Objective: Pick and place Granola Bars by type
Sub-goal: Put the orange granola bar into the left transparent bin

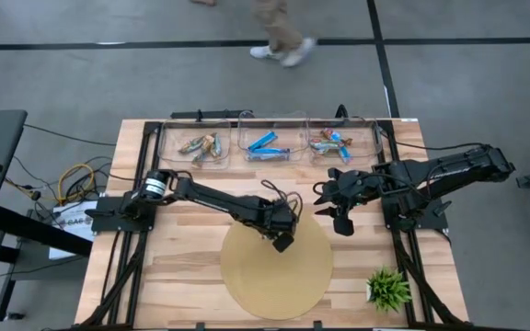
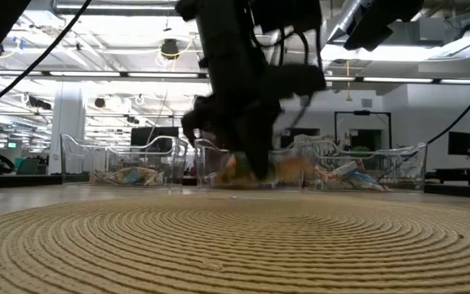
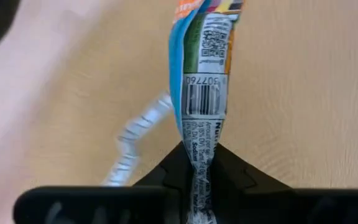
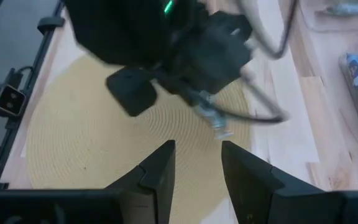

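My left end effector (image 3: 201, 186) pinched a blue-edged granola bar (image 3: 202, 74) over the round mat's (image 1: 256, 285) far edge; my right end effector (image 4: 197, 168) hovered nearby, fingers apart.

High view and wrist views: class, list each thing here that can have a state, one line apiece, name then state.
left gripper: shut on a granola bar, above the round mat's rim
granola bar: pinched at one wrapper end
right gripper: open, holding nothing, over the table
left bin: holds tan bars
middle bin: holds blue bars
right bin: holds mixed-colour bars
round mat: a small whitish strip on it
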Robot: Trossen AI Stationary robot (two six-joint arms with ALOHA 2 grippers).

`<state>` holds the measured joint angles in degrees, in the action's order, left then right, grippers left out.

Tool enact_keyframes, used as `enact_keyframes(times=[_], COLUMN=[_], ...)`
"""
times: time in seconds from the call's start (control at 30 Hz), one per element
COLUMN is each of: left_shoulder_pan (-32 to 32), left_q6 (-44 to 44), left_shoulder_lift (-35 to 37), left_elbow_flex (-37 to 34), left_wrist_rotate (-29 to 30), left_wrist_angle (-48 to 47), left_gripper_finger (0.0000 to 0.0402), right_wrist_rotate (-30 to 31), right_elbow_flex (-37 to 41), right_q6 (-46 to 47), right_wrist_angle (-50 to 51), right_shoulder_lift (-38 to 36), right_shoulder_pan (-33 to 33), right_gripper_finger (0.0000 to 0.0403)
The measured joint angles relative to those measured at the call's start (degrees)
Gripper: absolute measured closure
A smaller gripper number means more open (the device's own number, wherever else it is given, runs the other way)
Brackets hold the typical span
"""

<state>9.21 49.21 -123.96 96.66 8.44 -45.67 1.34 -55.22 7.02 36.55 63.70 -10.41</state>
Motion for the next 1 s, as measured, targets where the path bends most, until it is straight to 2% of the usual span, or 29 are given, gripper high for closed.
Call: enact_keyframes(times=[0.33, 0.53, 0.87, 1.0], left_shoulder_pan=[-7.3, -15.6, -33.0, -39.4], left_q6=[-2.1, -6.0, -17.0, -22.4], left_shoulder_lift=[12.3, 19.2, 22.5, 22.5], left_elbow_flex=[0.0, 0.0, -1.1, -3.0], left_wrist_rotate=[14.0, 18.9, 20.0, 16.7], left_wrist_angle=[-12.6, -22.6, -32.0, -33.1], left_gripper_finger=[0.0391, 0.0377, 0.0388, 0.0382], right_wrist_rotate=[0.1, 0.2, 0.2, 0.2], right_elbow_flex=[0.0, 0.0, 0.0, 0.0], right_q6=[-4.6, -7.5, -7.5, -7.5], right_wrist_angle=[-10.5, -15.2, -16.4, -16.3], right_shoulder_lift=[0.0, 0.1, 0.1, 0.1], right_shoulder_pan=[1.9, 6.9, 13.6, 15.1], right_gripper_finger=[0.0280, 0.0280, 0.0280, 0.0280])
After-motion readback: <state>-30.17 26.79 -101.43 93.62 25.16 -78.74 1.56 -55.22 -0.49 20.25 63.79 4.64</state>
